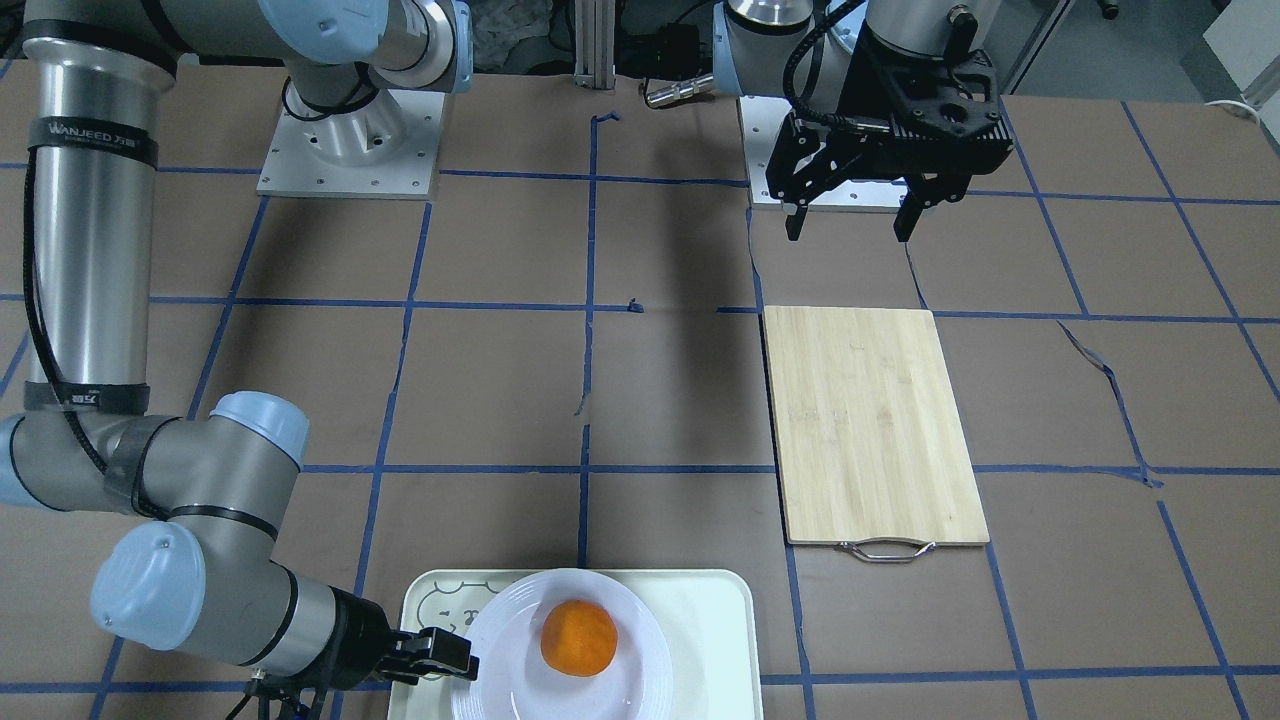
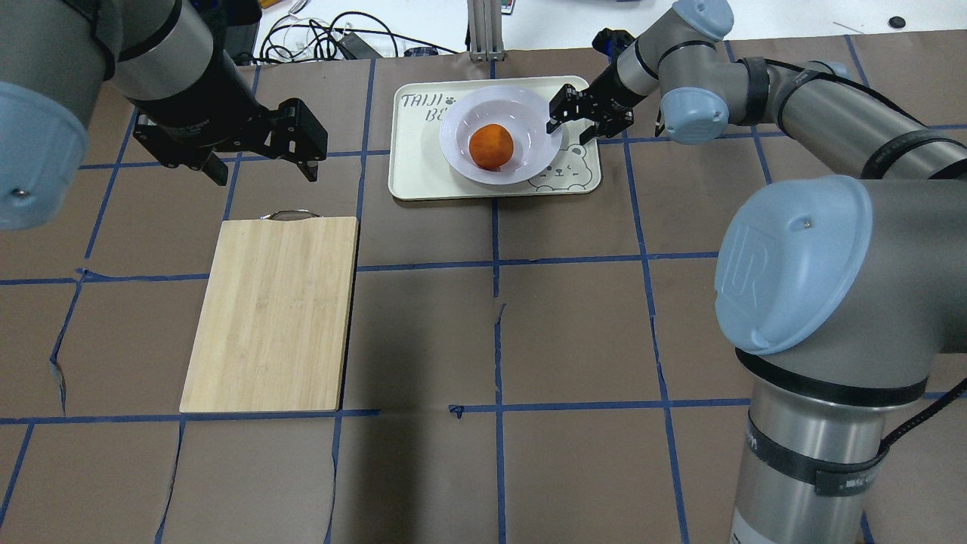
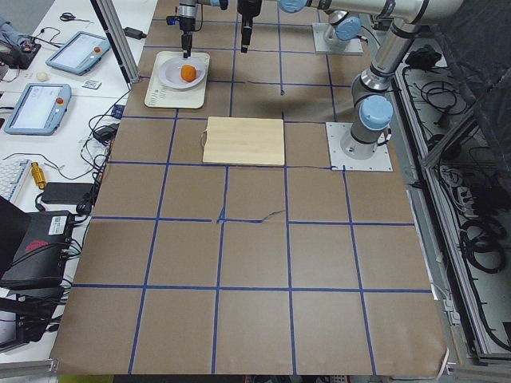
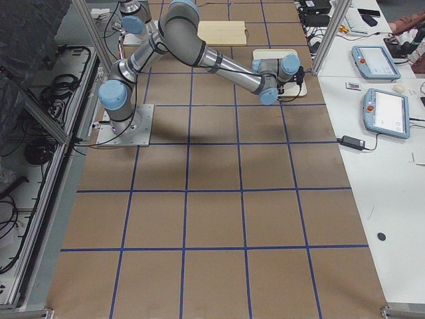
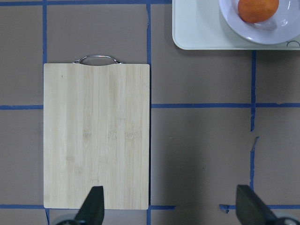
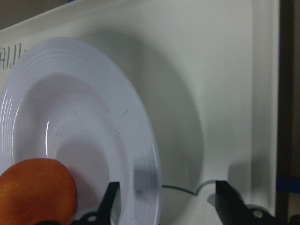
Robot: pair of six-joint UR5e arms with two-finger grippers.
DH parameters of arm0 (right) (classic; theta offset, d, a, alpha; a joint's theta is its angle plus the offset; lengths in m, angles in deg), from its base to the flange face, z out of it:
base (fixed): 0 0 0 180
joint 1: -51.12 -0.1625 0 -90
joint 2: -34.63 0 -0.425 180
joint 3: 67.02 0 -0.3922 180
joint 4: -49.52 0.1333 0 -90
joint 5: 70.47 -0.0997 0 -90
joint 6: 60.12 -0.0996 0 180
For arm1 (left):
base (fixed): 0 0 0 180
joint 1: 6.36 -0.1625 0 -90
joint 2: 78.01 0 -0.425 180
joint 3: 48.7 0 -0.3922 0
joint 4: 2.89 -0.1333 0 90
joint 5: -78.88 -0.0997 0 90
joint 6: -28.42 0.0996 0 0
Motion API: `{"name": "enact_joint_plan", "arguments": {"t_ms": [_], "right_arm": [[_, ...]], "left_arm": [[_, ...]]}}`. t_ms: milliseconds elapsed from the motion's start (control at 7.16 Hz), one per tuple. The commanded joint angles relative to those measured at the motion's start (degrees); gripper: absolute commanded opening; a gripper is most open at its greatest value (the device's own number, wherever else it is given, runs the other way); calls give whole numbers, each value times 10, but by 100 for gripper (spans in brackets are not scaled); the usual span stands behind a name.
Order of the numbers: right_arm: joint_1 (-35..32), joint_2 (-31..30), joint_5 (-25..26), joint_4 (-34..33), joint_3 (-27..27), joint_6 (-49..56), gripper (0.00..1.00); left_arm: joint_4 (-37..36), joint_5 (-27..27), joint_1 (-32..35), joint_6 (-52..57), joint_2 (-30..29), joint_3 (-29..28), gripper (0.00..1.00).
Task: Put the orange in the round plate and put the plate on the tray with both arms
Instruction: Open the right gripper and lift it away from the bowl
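The orange (image 2: 491, 147) (image 1: 578, 637) lies in the bowl of the white round plate (image 2: 529, 121) (image 1: 640, 610). The plate rests on the cream tray (image 2: 415, 166) (image 1: 700, 620) at the table's far edge. My right gripper (image 2: 563, 113) (image 1: 455, 660) is open at the plate's right rim; in the right wrist view its fingers (image 6: 112, 201) stand on either side of the rim of the plate (image 6: 93, 93), beside the orange (image 6: 35, 187). My left gripper (image 2: 264, 172) (image 1: 850, 228) hangs open and holds nothing, above the board.
A bamboo cutting board (image 2: 272, 313) (image 5: 96, 136) with a metal handle (image 2: 289, 215) lies left of the tray, under my left gripper (image 5: 171, 208). Brown paper with blue tape lines covers the table. Cables and tablets sit beyond the far edge.
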Motion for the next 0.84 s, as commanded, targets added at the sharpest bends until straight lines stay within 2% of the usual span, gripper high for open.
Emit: {"name": "enact_joint_plan", "arguments": {"t_ms": [0, 140, 279, 419, 698], "right_arm": [[0, -51, 47, 43, -5, 3, 96], [1, -83, 56, 82, -7, 4, 100], [1, -116, 114, 141, -7, 5, 100], [1, -156, 150, 202, -13, 6, 100], [1, -260, 170, 293, -51, 5, 100]], "left_arm": [[0, 0, -1, 0, 0, 0, 100], [1, 0, 0, 0, 1, 0, 100], [1, 0, 0, 0, 0, 0, 100], [1, 0, 0, 0, 1, 0, 100], [1, 0, 0, 0, 1, 0, 100]]}}
